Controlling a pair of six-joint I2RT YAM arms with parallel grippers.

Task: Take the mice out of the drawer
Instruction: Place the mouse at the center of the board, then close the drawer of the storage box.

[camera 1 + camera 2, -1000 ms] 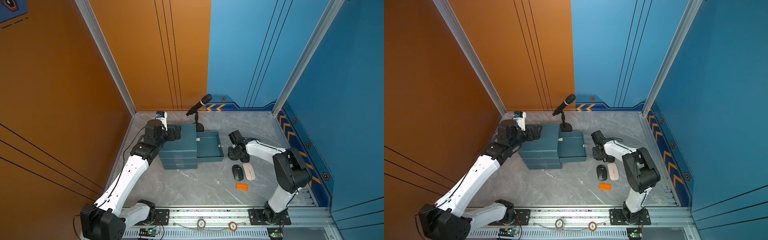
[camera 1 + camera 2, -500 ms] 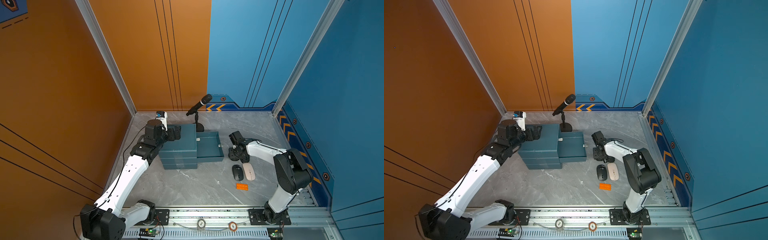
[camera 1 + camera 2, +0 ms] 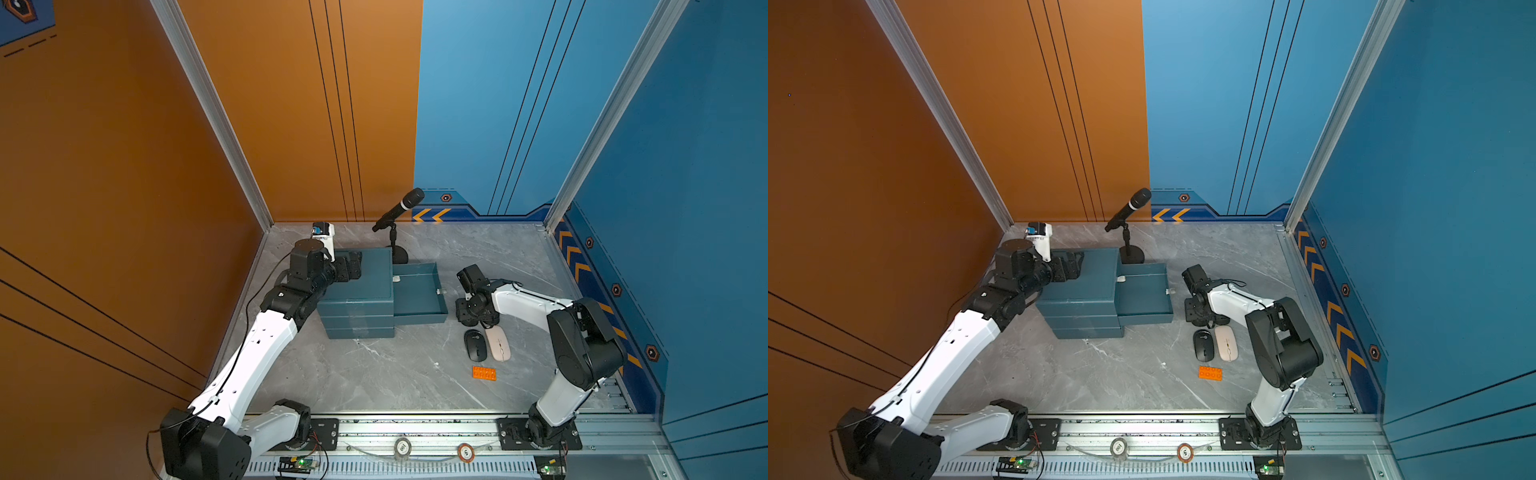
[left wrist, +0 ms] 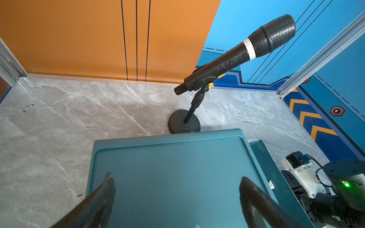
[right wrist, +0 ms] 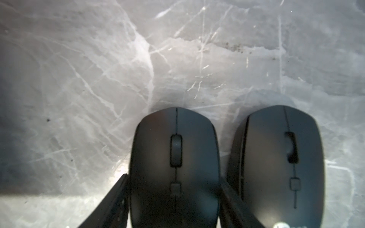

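Widened right claw point(image 5: 173, 178) straddles a black mouse point(image 5: 174, 148).

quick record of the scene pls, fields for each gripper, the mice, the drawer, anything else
left gripper: open, above drawer unit top
right gripper: jaws either side of a black mouse on the table; grip unclear
second black mouse: close beside it
third black mouse, cream mouse: side by side, between right gripper and orange plate
drawer: pulled open, no mouse visible inside
other: microphone
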